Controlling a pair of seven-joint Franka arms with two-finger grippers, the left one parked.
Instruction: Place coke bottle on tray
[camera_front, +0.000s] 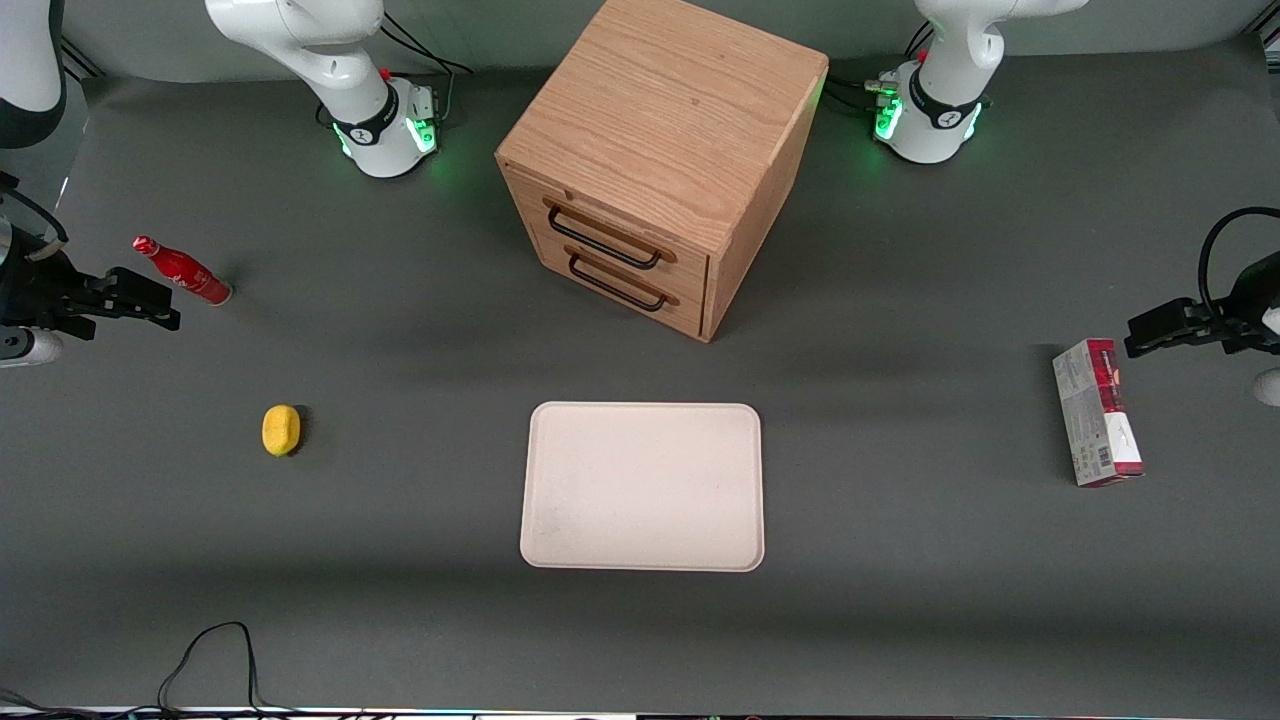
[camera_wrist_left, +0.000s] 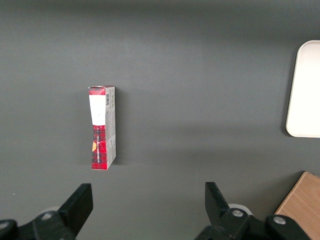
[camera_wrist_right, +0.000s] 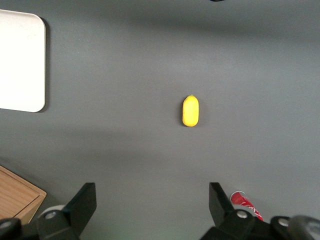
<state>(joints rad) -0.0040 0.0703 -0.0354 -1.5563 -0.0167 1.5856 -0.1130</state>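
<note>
While the gripper (camera_wrist_right: 150, 207) hovers with fingers apart, empty, the coke bottle (camera_front: 182, 270) stands beside it, well apart from the tray (camera_front: 643, 487).

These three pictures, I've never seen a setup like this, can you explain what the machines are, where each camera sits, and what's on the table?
They show two white robot arms bolted to a gray table. One picture looks at them from the front; the other two come from cameras on each arm's wrist, looking down past black fingers.

The working arm's gripper hangs open and holds nothing, at its own end of the table, close to the coke bottle, which stands upright. A yellow lemon-like object lies nearer the front camera than the bottle.

In the middle sit a wooden two-drawer cabinet and, in front of it, a bare cream tray. A red-and-white carton lies toward the parked arm's end.

The bottle is meant to go on the tray; that has not happened yet.
</note>
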